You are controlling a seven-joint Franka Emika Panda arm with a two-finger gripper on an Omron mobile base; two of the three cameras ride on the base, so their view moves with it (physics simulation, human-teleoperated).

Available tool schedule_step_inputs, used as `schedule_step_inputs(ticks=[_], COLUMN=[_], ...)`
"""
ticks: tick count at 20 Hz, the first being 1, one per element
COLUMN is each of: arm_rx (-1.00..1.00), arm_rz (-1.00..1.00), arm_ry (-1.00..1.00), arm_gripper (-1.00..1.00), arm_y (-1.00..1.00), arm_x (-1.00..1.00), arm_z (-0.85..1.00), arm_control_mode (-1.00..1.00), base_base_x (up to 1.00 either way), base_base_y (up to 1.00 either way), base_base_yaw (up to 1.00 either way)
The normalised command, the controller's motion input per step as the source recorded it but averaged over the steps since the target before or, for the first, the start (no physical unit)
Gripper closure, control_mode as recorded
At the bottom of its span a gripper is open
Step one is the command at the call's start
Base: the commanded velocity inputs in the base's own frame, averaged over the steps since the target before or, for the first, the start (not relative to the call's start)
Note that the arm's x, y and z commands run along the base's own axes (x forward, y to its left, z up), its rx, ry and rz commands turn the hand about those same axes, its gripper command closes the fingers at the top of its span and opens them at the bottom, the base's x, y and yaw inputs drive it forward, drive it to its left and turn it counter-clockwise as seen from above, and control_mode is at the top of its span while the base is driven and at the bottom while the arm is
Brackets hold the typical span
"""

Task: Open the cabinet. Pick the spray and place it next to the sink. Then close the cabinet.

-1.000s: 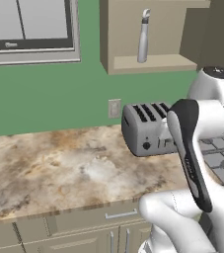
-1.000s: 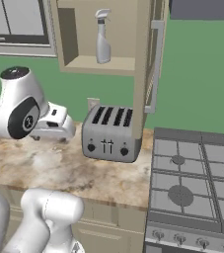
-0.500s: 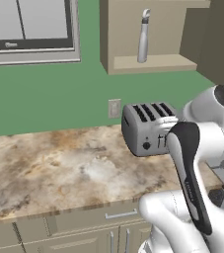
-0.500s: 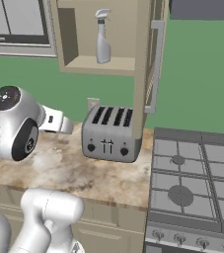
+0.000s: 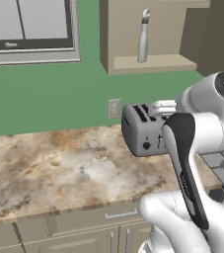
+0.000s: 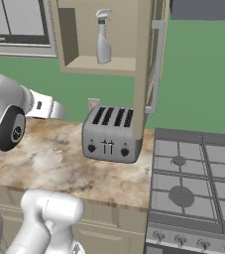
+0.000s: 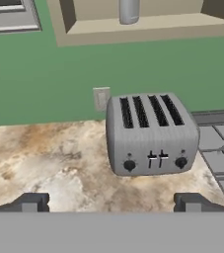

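Cabinet (image 6: 129, 30) door swung open, shelf front clear for my reach to the spray (image 6: 103, 37). Toaster (image 7: 150, 133) sits on the counter (image 5: 59, 168) right below, blocking a low straight approach; counter left of it is free.

A green wall (image 5: 44, 94) backs a brown marbled counter (image 5: 49, 168) over beige drawers (image 5: 84, 225). A window (image 5: 29, 29) sits upper left. A silver four-slot toaster (image 6: 109, 134) stands before a wall outlet (image 7: 101, 99), beside a grey gas stove (image 6: 193, 183)
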Motion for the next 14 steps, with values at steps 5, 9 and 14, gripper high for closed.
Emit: schedule_step_inputs(ticks=[5,9,14], arm_rx=[0.00,0.00,0.02], arm_rz=[-0.01,0.00,0.00], arm_ry=[-0.06,-0.22,-0.22], arm_gripper=[-1.00,-1.00,-1.00], arm_y=[0.00,0.00,0.00], arm_x=[0.08,0.36,0.52], arm_z=[0.30,0.00,-0.05], arm_control_mode=[-1.00,-1.00,-1.00], base_base_x=[0.00,0.00,0.00], base_base_y=[0.00,0.00,0.00], base_base_yaw=[0.00,0.00,0.00])
